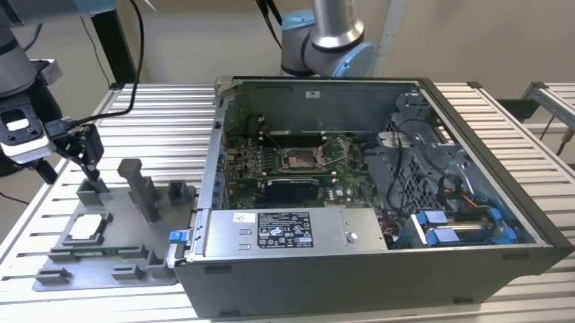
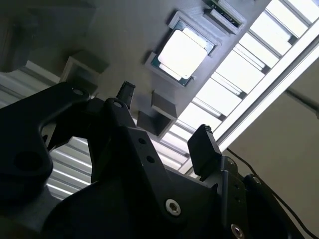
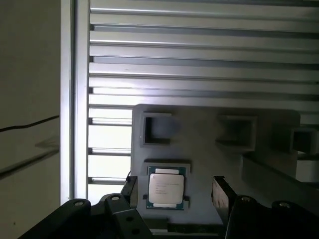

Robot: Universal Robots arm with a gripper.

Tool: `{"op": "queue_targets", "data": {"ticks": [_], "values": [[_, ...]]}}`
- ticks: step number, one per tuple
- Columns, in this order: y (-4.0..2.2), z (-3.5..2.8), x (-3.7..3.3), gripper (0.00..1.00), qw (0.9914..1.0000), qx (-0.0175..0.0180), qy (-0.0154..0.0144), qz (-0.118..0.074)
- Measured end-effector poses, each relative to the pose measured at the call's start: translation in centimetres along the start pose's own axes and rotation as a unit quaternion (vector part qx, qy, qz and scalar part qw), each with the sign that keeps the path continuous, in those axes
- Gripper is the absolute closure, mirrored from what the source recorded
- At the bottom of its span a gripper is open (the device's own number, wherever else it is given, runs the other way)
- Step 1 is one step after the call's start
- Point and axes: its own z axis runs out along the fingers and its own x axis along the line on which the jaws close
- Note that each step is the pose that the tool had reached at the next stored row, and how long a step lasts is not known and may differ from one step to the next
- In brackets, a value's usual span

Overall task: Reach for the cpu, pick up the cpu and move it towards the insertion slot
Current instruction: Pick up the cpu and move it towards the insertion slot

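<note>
Slatted white metal table [image 1: 153,121] carries a grey plastic fixture tray [image 1: 108,269]. My black two-finger gripper [image 2: 165,112] hovers spread and empty. The silvery-beige square cpu [image 3: 166,186] sits at its six o'clock in the exterior view. It looks light, stiff and fragile, so I'd grip opposite edges.

Wrist link [image 1: 13,60]: grey, rounded, my pale blue cap [image 1: 67,5] above it. Black module [image 1: 18,129] with white face plate just below the wrist link. Black cable [image 1: 134,81] loops in beside the wrist link. My jaws: matte black angular linkages, silver hex screws [image 2: 173,206], flat rectangular fingertips [image 2: 203,149].
</note>
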Motion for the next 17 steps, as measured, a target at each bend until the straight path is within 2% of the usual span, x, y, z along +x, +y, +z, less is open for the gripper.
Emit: {"op": "queue_targets", "data": {"ticks": [17], "values": [[-0.20,0.48,0.06,0.00,1.00000,0.0000,-0.0001,0.000]]}}
